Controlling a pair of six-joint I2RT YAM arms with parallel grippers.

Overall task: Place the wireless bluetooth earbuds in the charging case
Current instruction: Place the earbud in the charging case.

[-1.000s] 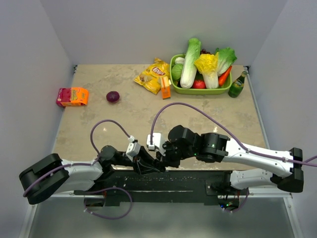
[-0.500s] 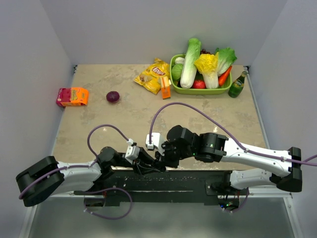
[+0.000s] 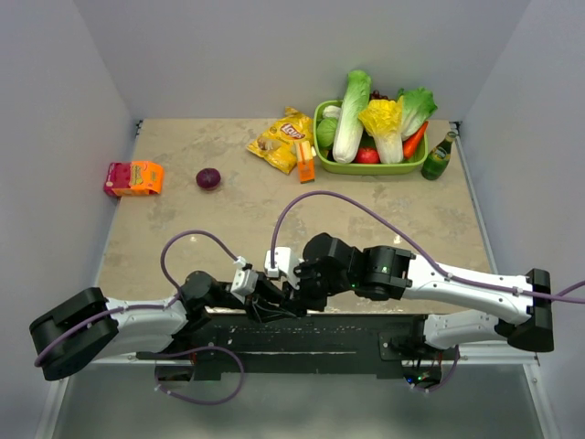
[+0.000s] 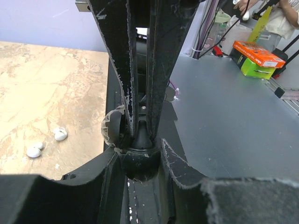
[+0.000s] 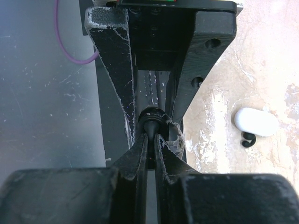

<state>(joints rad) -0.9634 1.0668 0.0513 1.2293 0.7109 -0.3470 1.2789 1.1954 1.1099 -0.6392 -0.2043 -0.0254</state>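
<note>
while the left end effector (image 4: 141,154) grips the charging case (image 4: 140,165), the right end effector (image 5: 150,129) holds a black earbud (image 5: 150,116) at its mouth

the right fingers are nearly together, pinching the glossy bud. the left fingers are partly apart, clamped on the dark round case over the black rail (image 3: 320,334) at the desk's (image 4: 46,84) near edge. the bud sits right against the case, its long axis seemingly in line with the right fingers. two white earbuds (image 4: 60,134) lie loose on the desk, apart from both arms.
</note>
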